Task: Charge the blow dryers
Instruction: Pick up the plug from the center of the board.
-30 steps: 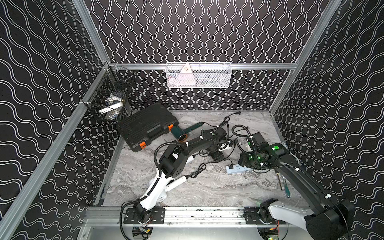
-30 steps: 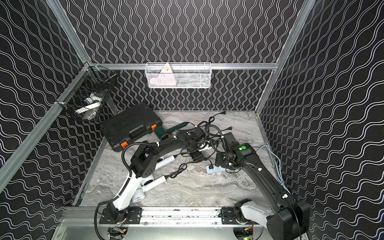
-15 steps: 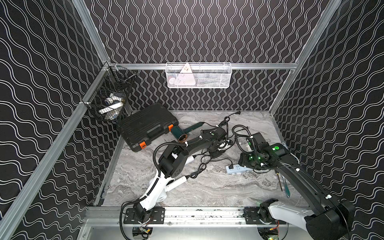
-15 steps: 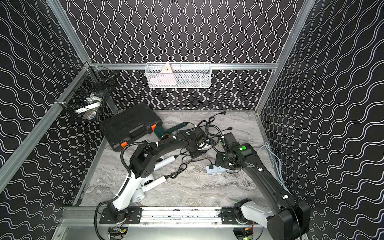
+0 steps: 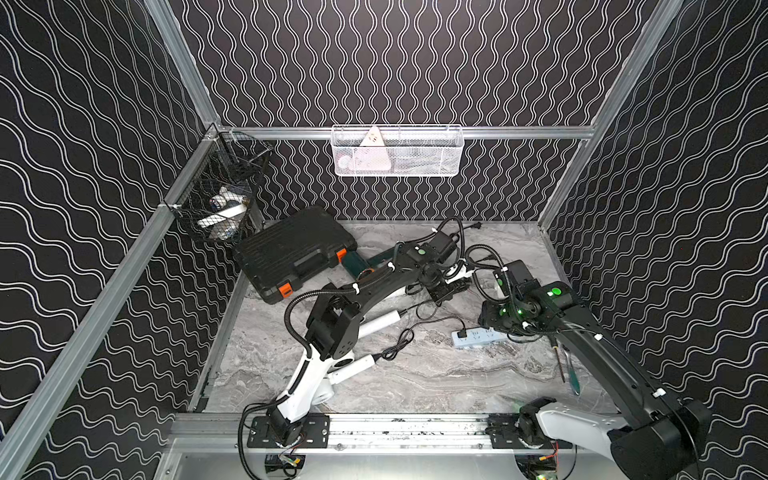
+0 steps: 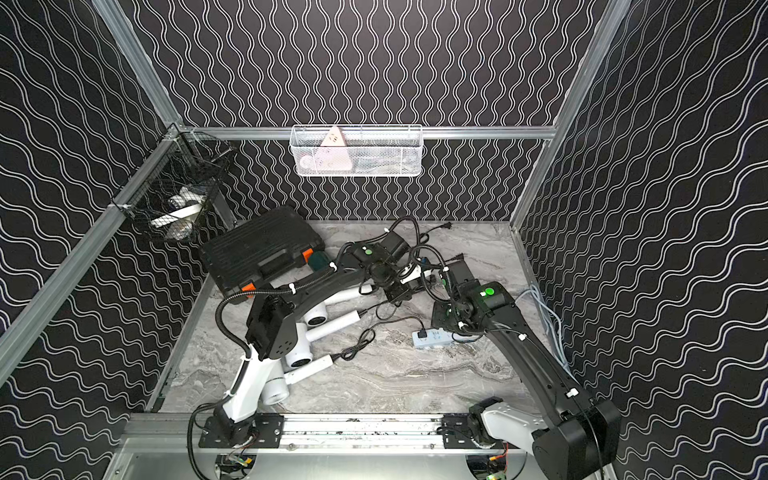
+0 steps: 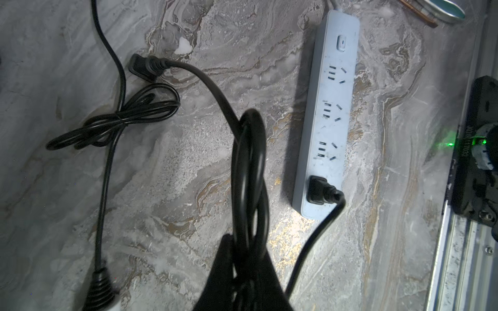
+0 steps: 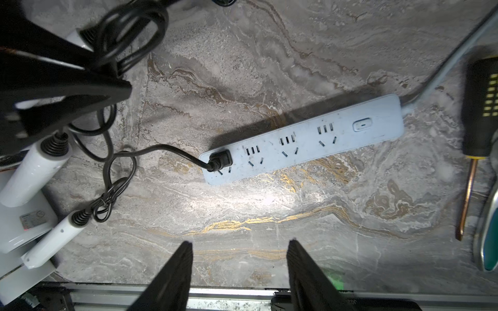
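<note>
Four blow dryers (image 6: 300,360), one power strip (image 6: 436,338), one case (image 6: 257,249), two baskets (image 6: 357,153).

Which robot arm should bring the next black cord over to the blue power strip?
Probably left: the left gripper is shut on a looped black cord near the power strip. The right gripper is open and empty.

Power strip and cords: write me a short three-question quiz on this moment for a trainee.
1. True or false: exactly one plug sits in the power strip.
2. Pick one. The left gripper is: A) open above the power strip; B) shut on a looped black cord; C) shut on a screwdriver.
3. How many socket groups on the power strip are free?
Key: 1 true; 2 B; 3 three.
</note>
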